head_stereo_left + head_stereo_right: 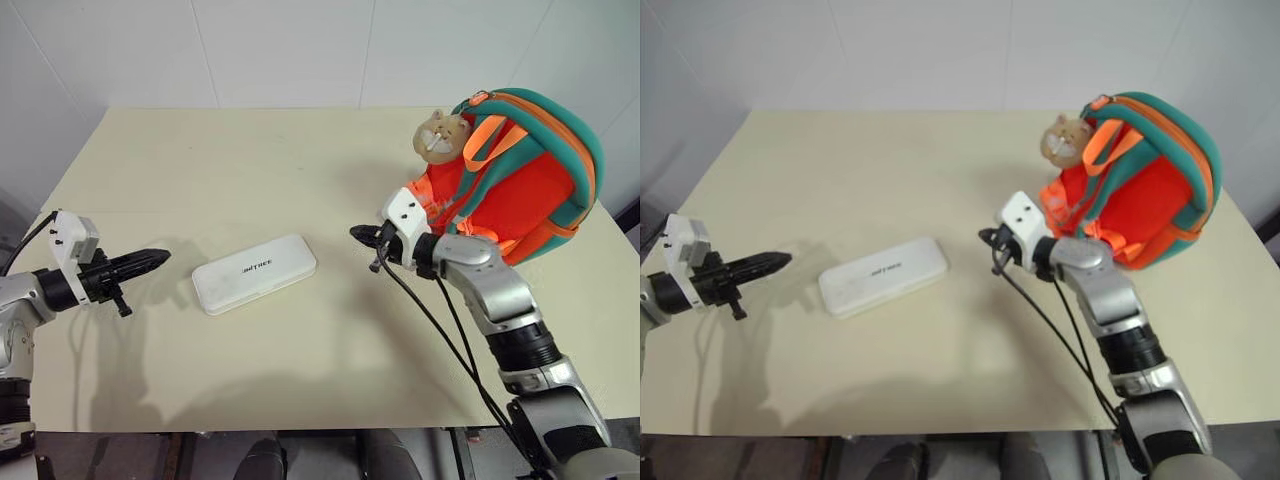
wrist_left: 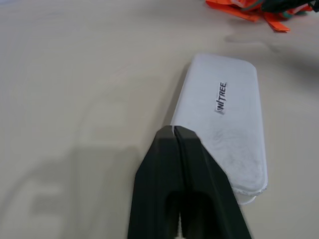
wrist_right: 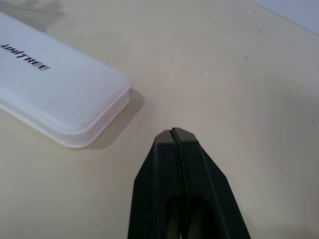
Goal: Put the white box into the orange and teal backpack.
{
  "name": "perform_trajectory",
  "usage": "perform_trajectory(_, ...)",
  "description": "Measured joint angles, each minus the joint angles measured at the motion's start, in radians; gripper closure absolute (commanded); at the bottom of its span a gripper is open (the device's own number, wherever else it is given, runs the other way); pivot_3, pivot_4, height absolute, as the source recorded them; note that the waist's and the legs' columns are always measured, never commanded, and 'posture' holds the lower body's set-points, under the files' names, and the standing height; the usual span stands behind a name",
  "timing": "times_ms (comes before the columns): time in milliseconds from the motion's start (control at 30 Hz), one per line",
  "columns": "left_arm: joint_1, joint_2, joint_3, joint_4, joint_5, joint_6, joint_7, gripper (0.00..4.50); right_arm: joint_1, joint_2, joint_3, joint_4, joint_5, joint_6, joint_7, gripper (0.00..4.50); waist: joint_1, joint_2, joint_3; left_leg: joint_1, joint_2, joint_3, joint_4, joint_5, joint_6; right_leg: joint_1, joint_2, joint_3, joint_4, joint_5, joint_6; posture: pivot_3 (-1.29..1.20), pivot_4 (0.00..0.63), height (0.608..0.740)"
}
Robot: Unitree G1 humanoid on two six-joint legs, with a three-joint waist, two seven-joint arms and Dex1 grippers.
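- The white box (image 1: 255,273) lay flat on the table (image 1: 200,160), lettering up, with nothing touching it; no part of the task was done yet.
- My left claw (image 1: 158,258) hung just to the left of the box, its two black fingers pressed together on nothing, tip aimed at the box's near short end.
- My right claw (image 1: 362,235) was to the right of the box, a little apart from it, fingers likewise closed on nothing and pointing toward the box's other end.
- The orange and teal backpack (image 1: 525,175) stood upright well to the right of the box and further back, with a tan plush animal toy (image 1: 441,135) hanging at its top.
- I could not tell from here whether the backpack's zip was open.
- Still left, as I judged it: parting a claw, taking hold of the box, lifting it, carrying it over to the backpack, and slipping it inside.
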Motion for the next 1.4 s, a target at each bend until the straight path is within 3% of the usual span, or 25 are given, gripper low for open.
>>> perform_trajectory(333,0.113,0.003,-0.012,-0.089,0.003,0.221,0.113,4.50,-0.075,0.124,0.070,0.225,-0.142,-0.070,-0.077,4.38,-0.010,0.000,0.000,0.000,0.000,0.001,0.000,0.000,0.000,-0.002,0.000,0.000,0.002,0.000,0.000,0.00,0.150,0.740)
perform_trajectory(633,0.066,-0.055,-0.096,-0.111,0.002,0.352,0.164,4.50,-0.127,0.178,0.080,0.391,-0.226,-0.136,-0.120,4.38,-0.018,0.000,0.000,0.000,0.000,0.001,0.000,0.000,-0.002,-0.002,0.000,-0.001,0.003,0.000,0.000,0.00,0.150,0.740)
perform_trajectory(933,0.024,-0.064,-0.154,-0.106,0.001,0.368,0.134,4.50,-0.116,0.192,0.107,0.360,-0.236,-0.134,-0.047,4.38,-0.022,-0.001,0.000,-0.001,0.000,0.005,-0.002,0.004,-0.008,-0.006,-0.001,-0.001,0.005,0.000,-0.001,0.00,0.150,0.740)
perform_trajectory(1400,0.032,-0.061,-0.166,-0.117,0.002,0.384,0.117,4.50,0.000,0.117,0.128,0.081,-0.231,-0.017,0.131,4.38,-0.018,-0.001,-0.001,-0.001,0.000,0.006,-0.001,0.003,-0.008,-0.007,-0.001,-0.001,0.006,0.000,-0.001,0.00,0.150,0.740)
